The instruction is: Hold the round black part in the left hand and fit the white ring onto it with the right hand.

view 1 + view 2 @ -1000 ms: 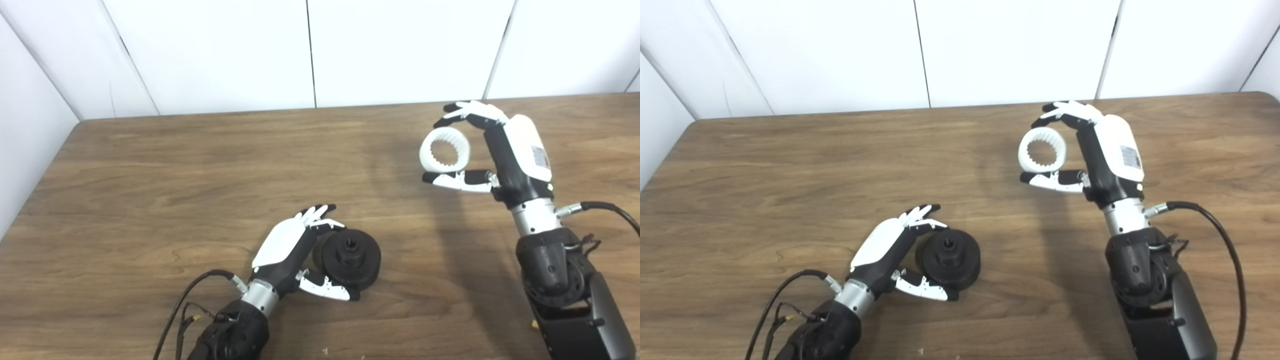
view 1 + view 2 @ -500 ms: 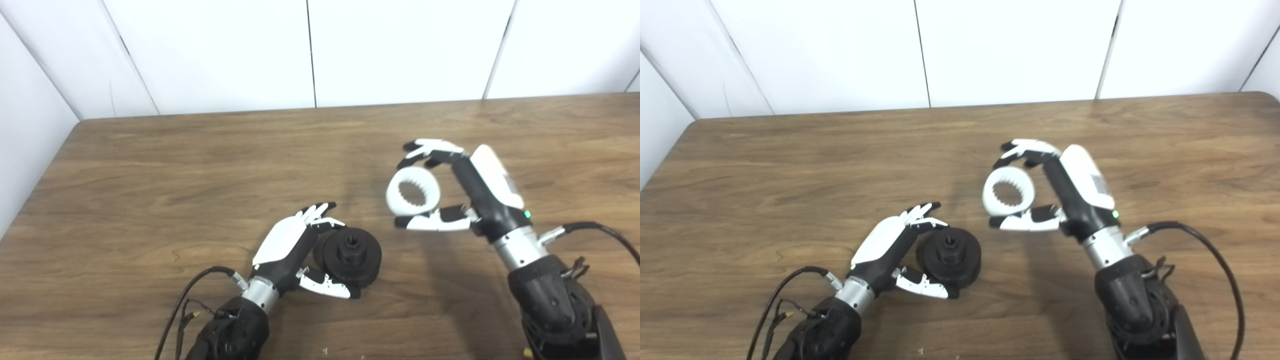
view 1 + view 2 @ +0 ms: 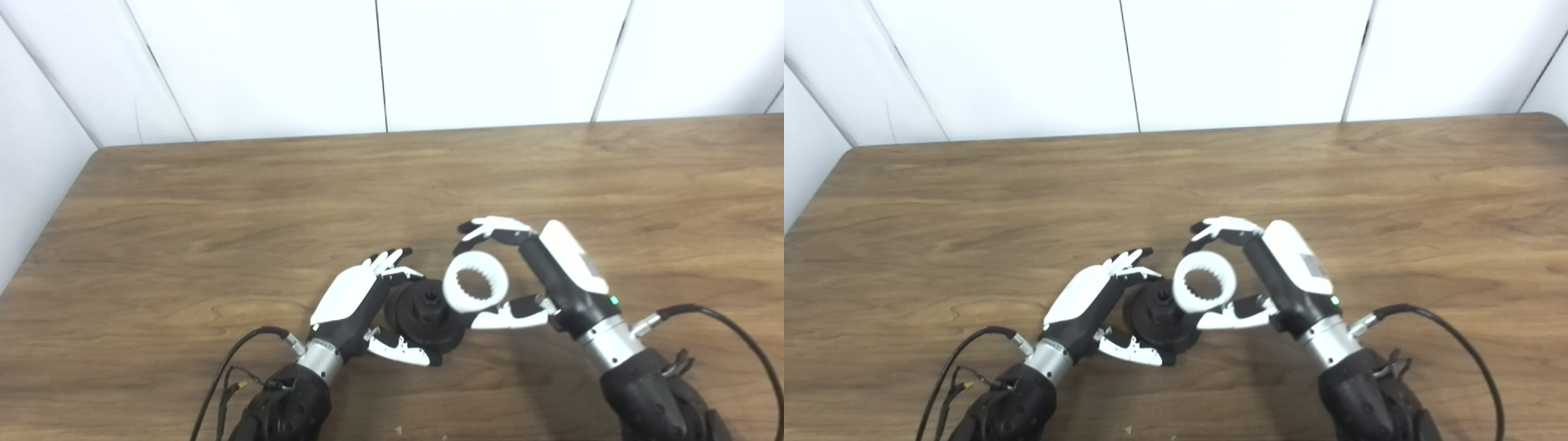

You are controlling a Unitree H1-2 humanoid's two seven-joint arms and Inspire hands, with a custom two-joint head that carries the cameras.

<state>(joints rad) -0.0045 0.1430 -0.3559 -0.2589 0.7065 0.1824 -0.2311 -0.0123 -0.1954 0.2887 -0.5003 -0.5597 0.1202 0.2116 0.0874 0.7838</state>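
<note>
The round black part (image 3: 424,312) rests on the wooden table (image 3: 184,233) near the front middle, with a raised hub and a hole in its centre. My left hand (image 3: 355,300) cups it from the left, fingers over its far edge and thumb under its near edge. My right hand (image 3: 539,275) is shut on the white ring (image 3: 475,283), toothed on the inside, pinched between fingers above and thumb below. The ring hangs just right of the black part's hub and overlaps its right edge in both views.
White wall panels (image 3: 380,61) close off the back of the table, and its left edge runs beside another wall. Black cables (image 3: 735,324) trail from both wrists near the front edge.
My right hand has carried the white ring from the far right down and leftward until it is beside the black part. The left hand and the black part have stayed put.
</note>
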